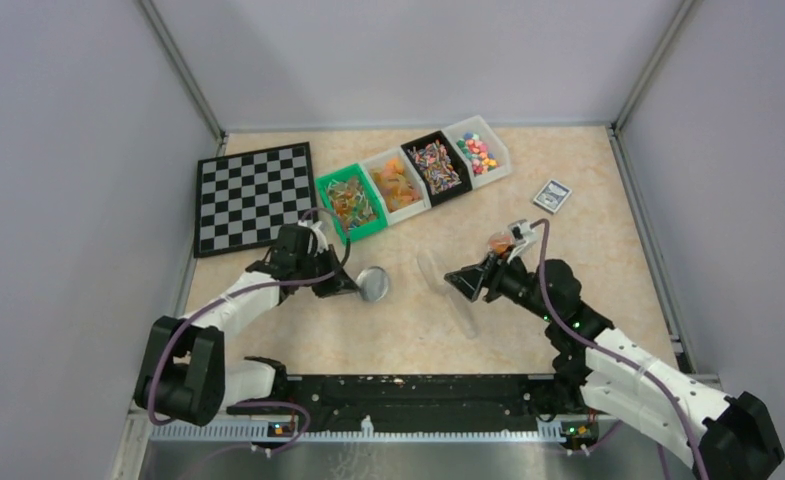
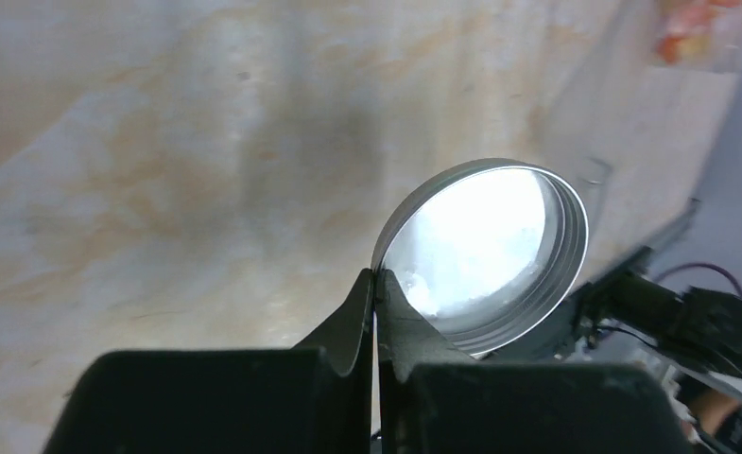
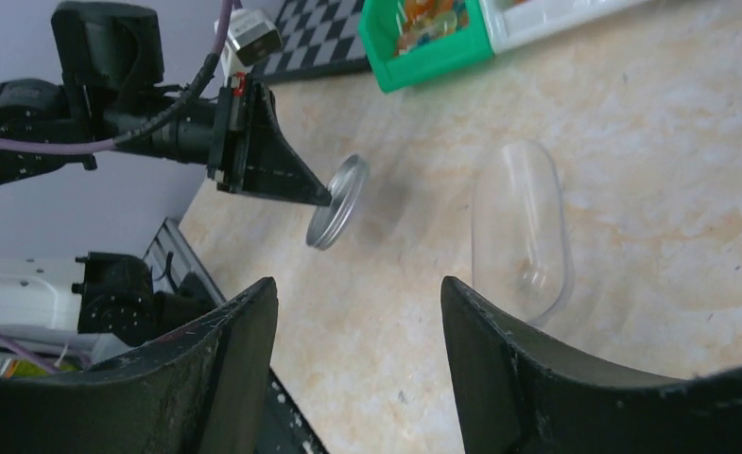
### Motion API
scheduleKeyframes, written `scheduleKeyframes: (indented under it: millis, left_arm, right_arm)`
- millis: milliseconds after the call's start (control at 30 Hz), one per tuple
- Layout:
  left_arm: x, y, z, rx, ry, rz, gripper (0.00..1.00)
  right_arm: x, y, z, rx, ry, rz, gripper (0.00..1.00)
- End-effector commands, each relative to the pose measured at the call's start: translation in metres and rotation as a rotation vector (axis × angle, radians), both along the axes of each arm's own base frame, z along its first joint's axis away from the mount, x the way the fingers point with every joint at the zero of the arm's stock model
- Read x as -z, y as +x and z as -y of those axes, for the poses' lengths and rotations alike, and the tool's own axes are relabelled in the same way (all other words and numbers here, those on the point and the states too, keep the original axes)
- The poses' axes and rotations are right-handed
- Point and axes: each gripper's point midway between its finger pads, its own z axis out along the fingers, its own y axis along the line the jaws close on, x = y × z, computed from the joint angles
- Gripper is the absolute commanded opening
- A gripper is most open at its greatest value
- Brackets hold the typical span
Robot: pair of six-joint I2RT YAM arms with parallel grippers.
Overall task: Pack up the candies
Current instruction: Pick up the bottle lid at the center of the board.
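The left gripper (image 2: 376,282) is seen closed, its two fingertips pinched together on the rim of a round metal lid (image 2: 485,248). The lid is held tilted, with its hollow inside turned toward the left wrist camera. Whether its lower edge touches the table (image 1: 588,250) cannot be told. In the top view the lid is found just left of the centre of the frame.

The right gripper (image 3: 357,284) is seen open, with a wide gap between its fingers and nothing held in it. It is pointed toward the left gripper across the middle of the table. A clear scoop (image 3: 523,227) is laid flat on the table between the two grippers, nearer the right one, and is touched by neither.

The candies (image 1: 400,186) are kept in four bins (image 1: 320,182) set in a slanted row at the upper middle of the top view: green, white, black and white. Some orange-red ones are also seen in a small clear container (image 1: 501,242) just beside the right wrist. A chessboard (image 1: 253,195) is laid at the upper left, touching the green bin.
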Motion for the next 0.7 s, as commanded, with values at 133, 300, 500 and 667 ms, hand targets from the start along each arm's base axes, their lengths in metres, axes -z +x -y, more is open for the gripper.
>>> scheduleKeyframes:
  millis: [133,300,500,667]
  left_arm:
    - [-0.112,-0.011,0.066,0.205,-0.538,0.094,0.0]
    - [-0.168,-0.021,0.07,0.269,-0.625,0.159,0.0]
    - [-0.206,-0.046,0.079,0.366,-0.783,0.109,0.0]
    - [-0.21,-0.06,0.087,0.445,-0.814,0.087,0.0]
  right_arm:
    - [-0.115,-0.001,-0.007,-0.051,0.23,0.72,0.71]
    - [-0.131,-0.023,-0.03,-0.181,0.212,1.037,0.75]
    - [-0.157,-0.051,-0.053,-0.312,0.287,1.29,0.82]
    - [-0.162,-0.054,-0.068,-0.305,0.296,1.369,0.83]
